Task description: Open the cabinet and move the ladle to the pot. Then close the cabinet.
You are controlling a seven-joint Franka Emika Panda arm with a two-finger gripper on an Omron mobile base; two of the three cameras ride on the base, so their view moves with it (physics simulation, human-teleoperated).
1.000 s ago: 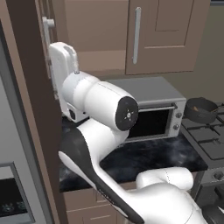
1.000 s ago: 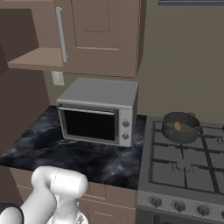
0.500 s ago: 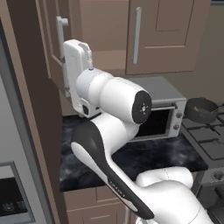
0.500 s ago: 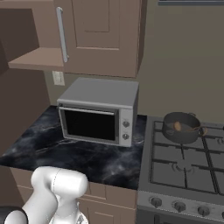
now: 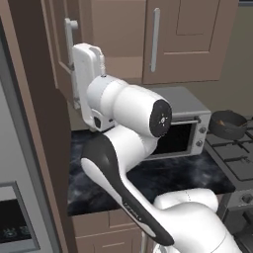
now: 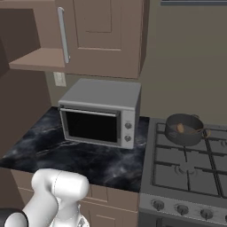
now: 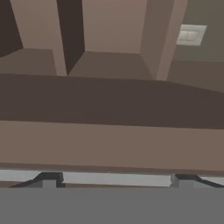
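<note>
A black marble-look counter [image 6: 53, 148] with pale veining runs under brown wall units; its front edge is straight and its surface glossy. On it stands a boxy grey microwave [image 6: 99, 113] with a dark glass door and two round knobs. At 3 o'clock from the microwave in the right base view is a grey gas stove [image 6: 188, 170] with black square grates. The pot [image 6: 183, 129], round, dark and thick-rimmed, sits on a back burner, and the ladle [image 6: 188, 129] lies inside it (a small brown oval shows above the rim). The cabinet [image 6: 104, 37], matte brown with recessed panels and a slim silver bar handle, hangs at 12 o'clock above the microwave; its left door stands open, baring a flat shelf. A pale outlet plate [image 6: 59, 79] sits on the wall below. The gripper [image 7: 116, 180] faces the cabinet's brown edge with jaws spread wide, holding nothing.
</note>
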